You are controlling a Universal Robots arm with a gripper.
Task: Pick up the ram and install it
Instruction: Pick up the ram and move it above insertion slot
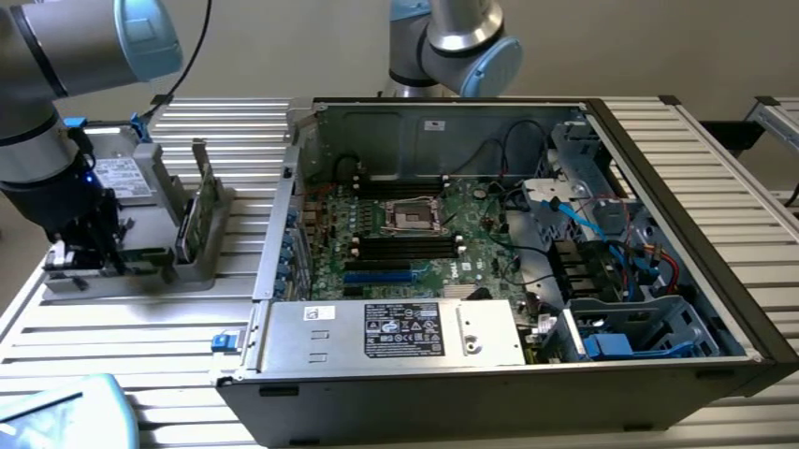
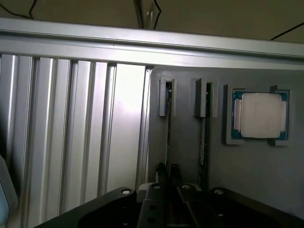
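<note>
Two thin green sticks stand on edge in the wrist view, each seated in its own slot of a matte grey holder (image 2: 185, 156). The ram (image 2: 168, 133) is the one farther from the processor chip. The second stick (image 2: 204, 137) sits between the ram and that chip.

There is one processor chip (image 2: 260, 116), square, with a dull silver lid on a blue-green board, lying flat in a recess of the holder.

The gripper (image 2: 168, 170) is drawn narrow. Its two dark fingertips (image 2: 161, 168) stand close on either side of the ram's edge and appear to pinch it (the stick is seen edge-on, so its chips do not show). The ram rests in its slot.

The exterior view shows two arms, both silver-grey with pale blue joint caps. One comes down at the frame's left, with its gripper (image 1: 88, 262) low over the holder (image 1: 150, 281). The second arm (image 1: 443, 37) stands at the top centre behind the case.

One open computer case (image 1: 699, 168), of dark sheet metal, fills the middle and right of the frame. Inside it lies one green motherboard (image 1: 481, 234) with long black slots and a square socket. One boxy, bare-metal power supply (image 1: 487, 337) with a black label sits at the lower centre. Everything rests on a ribbed aluminium table (image 1: 125, 327).
</note>
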